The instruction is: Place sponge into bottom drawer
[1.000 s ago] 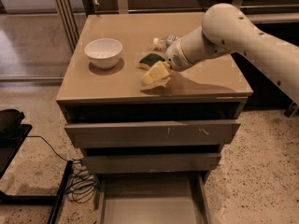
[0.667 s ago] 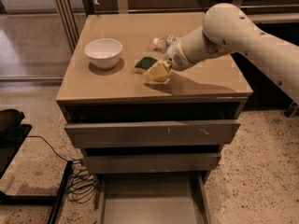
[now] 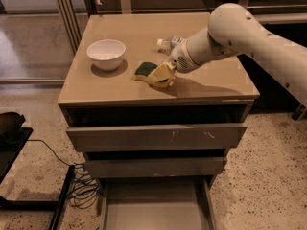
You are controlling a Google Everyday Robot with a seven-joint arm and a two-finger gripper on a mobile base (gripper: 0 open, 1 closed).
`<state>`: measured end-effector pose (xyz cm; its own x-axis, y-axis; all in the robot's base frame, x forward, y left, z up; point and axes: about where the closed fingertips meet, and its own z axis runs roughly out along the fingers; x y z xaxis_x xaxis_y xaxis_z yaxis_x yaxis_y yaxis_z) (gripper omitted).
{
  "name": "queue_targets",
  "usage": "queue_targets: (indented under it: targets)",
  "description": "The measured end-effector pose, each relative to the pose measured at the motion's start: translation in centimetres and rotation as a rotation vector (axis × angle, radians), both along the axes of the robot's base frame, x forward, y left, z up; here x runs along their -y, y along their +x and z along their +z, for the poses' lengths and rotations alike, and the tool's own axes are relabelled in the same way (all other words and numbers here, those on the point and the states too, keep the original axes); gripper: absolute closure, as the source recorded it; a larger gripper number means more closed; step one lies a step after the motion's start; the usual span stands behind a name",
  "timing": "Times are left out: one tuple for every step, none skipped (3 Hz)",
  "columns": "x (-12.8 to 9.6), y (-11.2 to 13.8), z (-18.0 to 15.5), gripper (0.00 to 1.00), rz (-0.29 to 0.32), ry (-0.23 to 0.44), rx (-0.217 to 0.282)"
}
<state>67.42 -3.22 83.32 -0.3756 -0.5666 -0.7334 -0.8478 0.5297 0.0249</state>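
My hand (image 3: 162, 75) sits on the desk (image 3: 211, 83) against the right edge of the sponge (image 3: 145, 69). I cannot tell its opening or grip. Risk: edge-only contact shoves the sponge toward the bowl (image 3: 106, 54), or drops it short of the open bottom drawer (image 3: 153, 210).

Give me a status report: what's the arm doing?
Claw on the cabinet top, at the sponge. Bottom drawer open below. Bowl apart, to one side.
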Motion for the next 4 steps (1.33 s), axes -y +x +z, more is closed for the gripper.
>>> queue_targets:
  targets:
    - [0.0, 0.0, 0.0, 1.0, 0.0, 0.0, 0.0]
    - [0.0, 0.0, 0.0, 1.0, 0.0, 0.0, 0.0]
    - [-0.1, -0.5, 0.3, 1.0, 0.018, 0.002, 0.003]
    - [0.8, -2.9, 2.0, 1.0, 0.048, 0.003, 0.035]
